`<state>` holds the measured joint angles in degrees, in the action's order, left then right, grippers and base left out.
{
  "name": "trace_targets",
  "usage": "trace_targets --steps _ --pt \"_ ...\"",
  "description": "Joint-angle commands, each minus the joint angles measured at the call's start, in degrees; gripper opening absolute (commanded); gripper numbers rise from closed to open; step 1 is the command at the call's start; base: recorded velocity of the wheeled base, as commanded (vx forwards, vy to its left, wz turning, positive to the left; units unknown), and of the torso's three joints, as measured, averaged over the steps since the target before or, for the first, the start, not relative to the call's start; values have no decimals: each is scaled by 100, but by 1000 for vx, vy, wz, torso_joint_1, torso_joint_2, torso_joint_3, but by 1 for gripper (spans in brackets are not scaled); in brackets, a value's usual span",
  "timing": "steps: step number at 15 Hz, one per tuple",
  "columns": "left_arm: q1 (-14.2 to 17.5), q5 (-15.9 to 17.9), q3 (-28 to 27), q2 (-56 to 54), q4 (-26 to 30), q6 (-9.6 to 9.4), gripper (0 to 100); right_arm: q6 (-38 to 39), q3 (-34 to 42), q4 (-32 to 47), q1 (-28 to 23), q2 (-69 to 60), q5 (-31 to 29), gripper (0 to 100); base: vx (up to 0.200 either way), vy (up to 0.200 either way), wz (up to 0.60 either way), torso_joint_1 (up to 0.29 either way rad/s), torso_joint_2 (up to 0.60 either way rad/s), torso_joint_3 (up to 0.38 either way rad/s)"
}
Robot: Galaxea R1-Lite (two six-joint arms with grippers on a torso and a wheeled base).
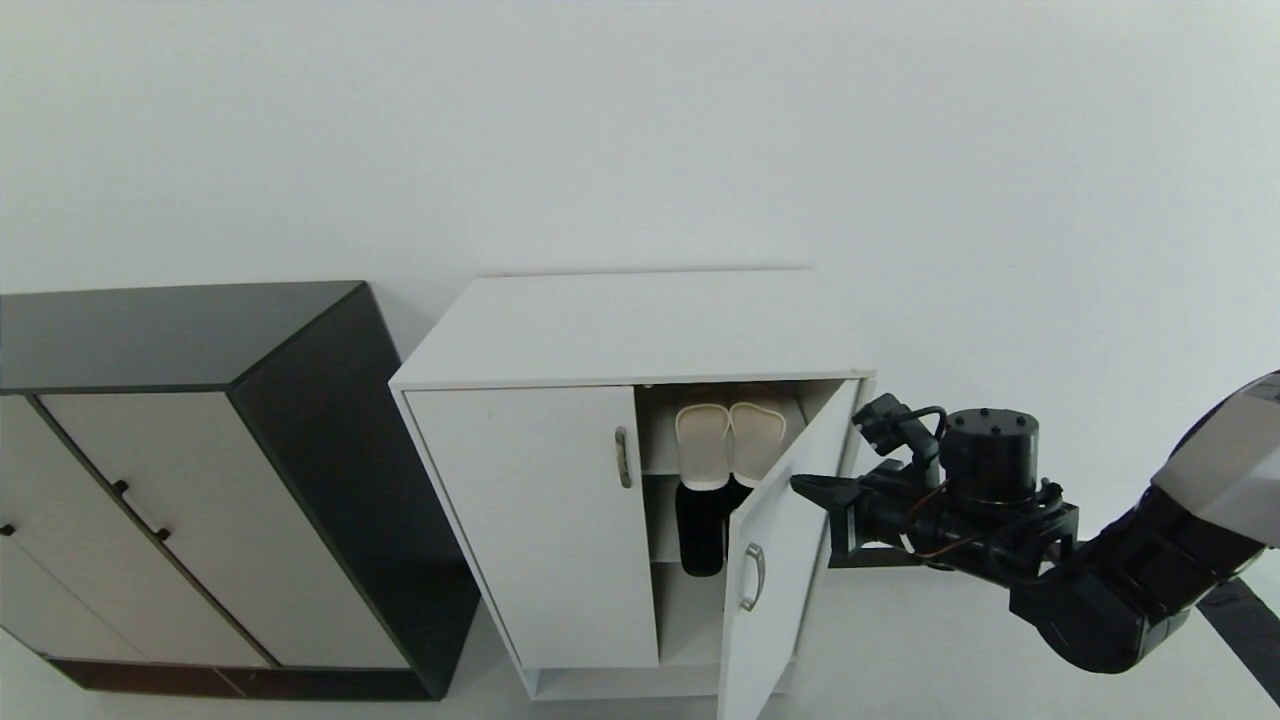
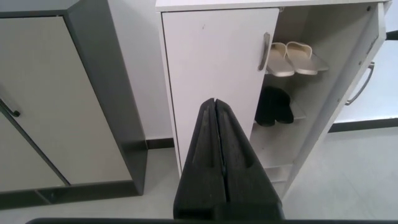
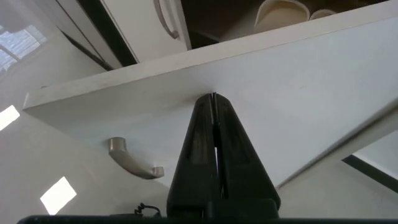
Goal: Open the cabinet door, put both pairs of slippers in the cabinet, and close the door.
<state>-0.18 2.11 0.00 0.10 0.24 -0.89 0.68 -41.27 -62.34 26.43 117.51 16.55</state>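
The white cabinet [image 1: 640, 330] stands with its right door [image 1: 775, 540] partly open and its left door [image 1: 530, 500] shut. A cream pair of slippers [image 1: 728, 440] lies on the upper shelf and a black pair [image 1: 702, 525] on the shelf below; the same cream slippers [image 2: 295, 57] and black slippers [image 2: 273, 104] appear in the left wrist view. My right gripper [image 1: 800, 487] is shut, its tip against the outer face of the right door [image 3: 261, 99], above the door handle [image 3: 134, 162]. My left gripper [image 2: 215, 102] is shut and empty, held back in front of the left door [image 2: 214, 68].
A dark cabinet [image 1: 190, 440] with light doors stands close to the left of the white one. A plain white wall runs behind both. Pale floor [image 1: 930, 650] lies open to the right of the white cabinet, with a dark strip [image 1: 1245, 620] at the far right.
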Motion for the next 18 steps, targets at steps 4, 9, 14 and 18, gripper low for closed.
trace_targets --steps 4,9,14,18 --pt "1 0 0 -1 2 1 0 46 -567 20 3 501 -12 0 0 0 0 0 0 0" --pt "1 0 0 -1 2 1 0 169 -1314 179 -15 950 -38 0 0 0 0 0 0 0" --pt "1 0 0 -1 2 1 0 266 -1991 398 -33 1319 -258 0 0 0 0 0 0 0" --pt "1 0 0 -1 2 1 0 389 -2509 618 -103 1539 -258 0 0 0 0 0 0 0"
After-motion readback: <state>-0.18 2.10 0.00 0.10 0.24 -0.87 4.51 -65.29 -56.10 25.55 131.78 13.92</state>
